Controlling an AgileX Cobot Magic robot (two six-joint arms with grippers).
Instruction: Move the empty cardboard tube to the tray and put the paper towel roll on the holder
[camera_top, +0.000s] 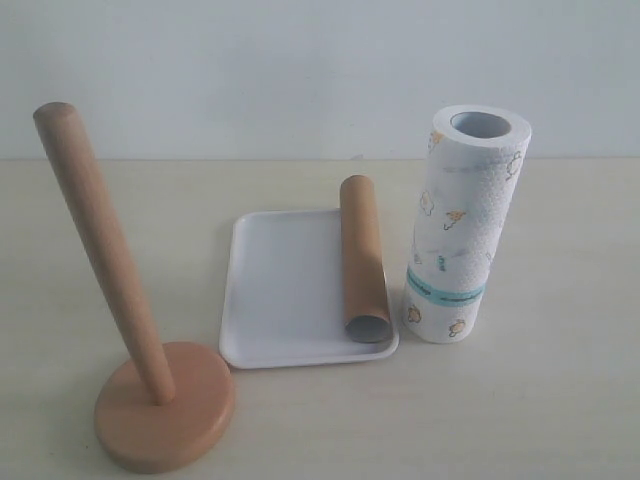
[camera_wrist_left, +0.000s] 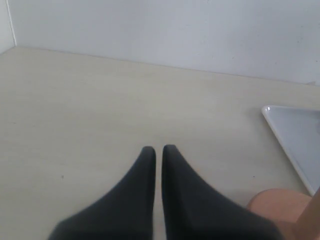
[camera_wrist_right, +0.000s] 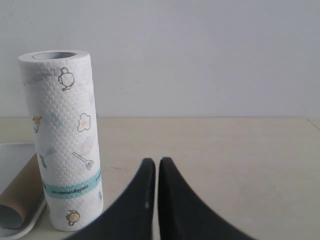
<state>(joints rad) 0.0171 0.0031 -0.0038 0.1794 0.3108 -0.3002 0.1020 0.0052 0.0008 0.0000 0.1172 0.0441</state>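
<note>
Holder (camera_top: 190, 398) front left, tube (camera_top: 362, 255) along tray (camera_top: 285, 290) rim, left fingers (camera_wrist_left: 140, 195), right fingers (camera_wrist_right: 140, 200) closed, empty

Tray (camera_wrist_left: 297, 132) and holder (camera_wrist_left: 275, 207) partly off-frame

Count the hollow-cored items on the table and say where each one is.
2. The empty cardboard tube lies in the tray, along its right side; the paper towel roll stands upright beside it. None seems hidden.
</note>
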